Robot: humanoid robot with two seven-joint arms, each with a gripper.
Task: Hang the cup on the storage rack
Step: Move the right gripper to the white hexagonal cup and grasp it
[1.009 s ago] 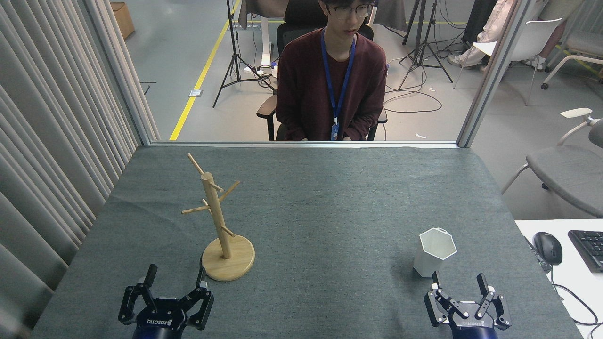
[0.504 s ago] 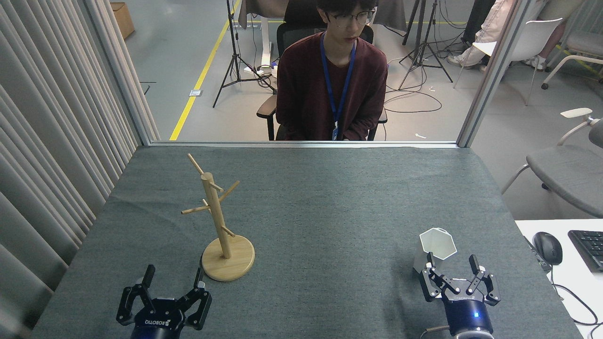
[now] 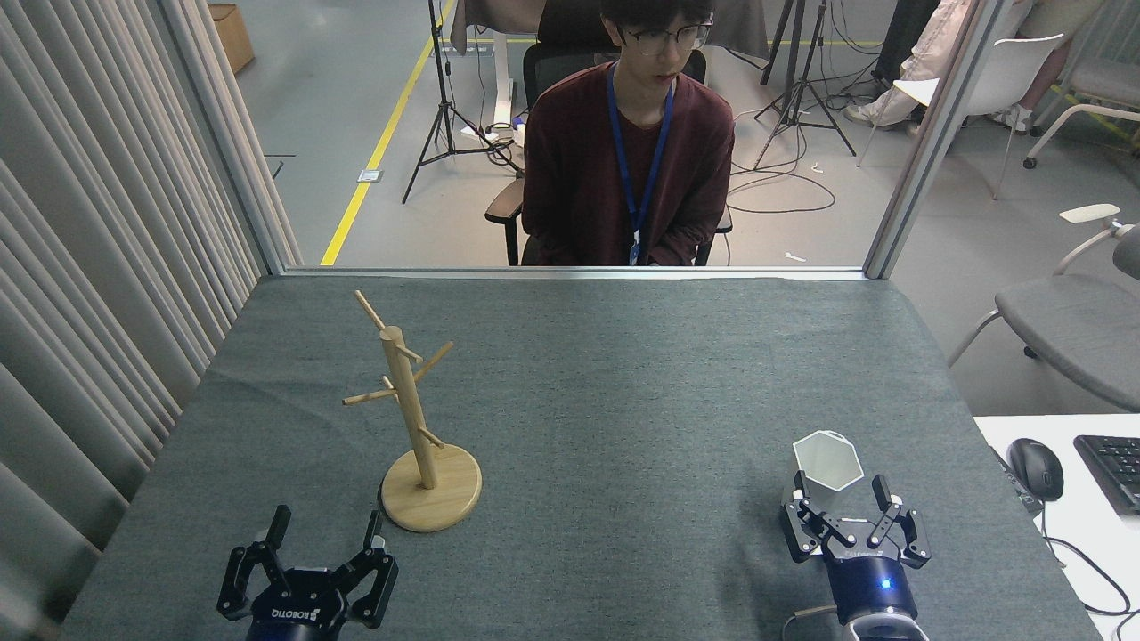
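One ROBOTIQ-marked left tool (image 3: 325, 527)

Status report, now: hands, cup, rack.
Right hand open just short of upright white cup, not closed. Left hand open, empty, near wooden mug tree. Pegs bare. Nothing between cup and tree on grey table.

Seated person (image 3: 628, 151) beyond grey table (image 3: 623, 374)
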